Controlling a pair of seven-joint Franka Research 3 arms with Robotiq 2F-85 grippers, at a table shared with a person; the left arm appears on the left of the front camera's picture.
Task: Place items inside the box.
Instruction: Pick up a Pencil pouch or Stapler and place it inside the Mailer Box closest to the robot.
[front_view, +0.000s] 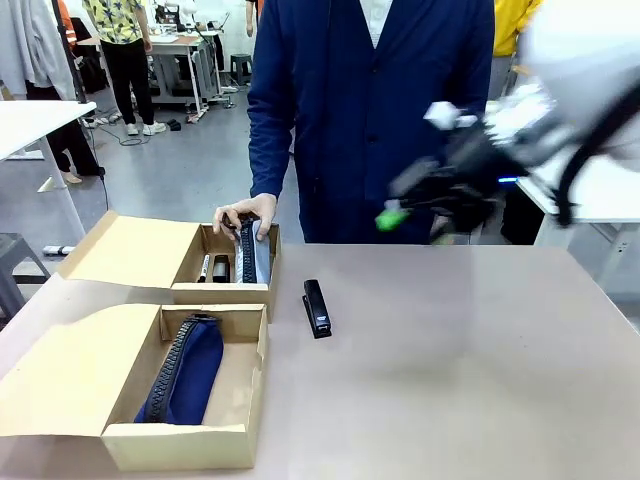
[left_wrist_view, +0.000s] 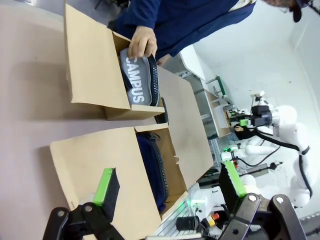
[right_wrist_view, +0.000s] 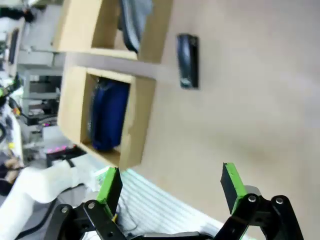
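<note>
Two open cardboard boxes stand at the table's left. The near box (front_view: 240, 420) holds a navy pouch (front_view: 185, 370) (right_wrist_view: 107, 115) (left_wrist_view: 152, 170). In the far box (front_view: 225, 292) a person's hand (front_view: 245, 213) (left_wrist_view: 142, 42) rests on a grey "CAMPUS" pouch (left_wrist_view: 140, 85) (front_view: 252, 255), beside a marker (front_view: 204, 267) and a small black item. A black stapler (front_view: 317, 307) (right_wrist_view: 188, 61) lies on the bare table right of the boxes. My right gripper (front_view: 415, 222) (right_wrist_view: 170, 184) hangs open and blurred, high over the table's right side. My left gripper (left_wrist_view: 170, 182) is open, empty, well above the boxes.
The person in a dark blue coat (front_view: 370, 110) stands at the far edge behind the boxes. Both box lids (front_view: 55, 375) fold out to the left. The brown tabletop (front_view: 460, 370) lies bare right of the stapler. A white table (front_view: 30, 120) stands at far left.
</note>
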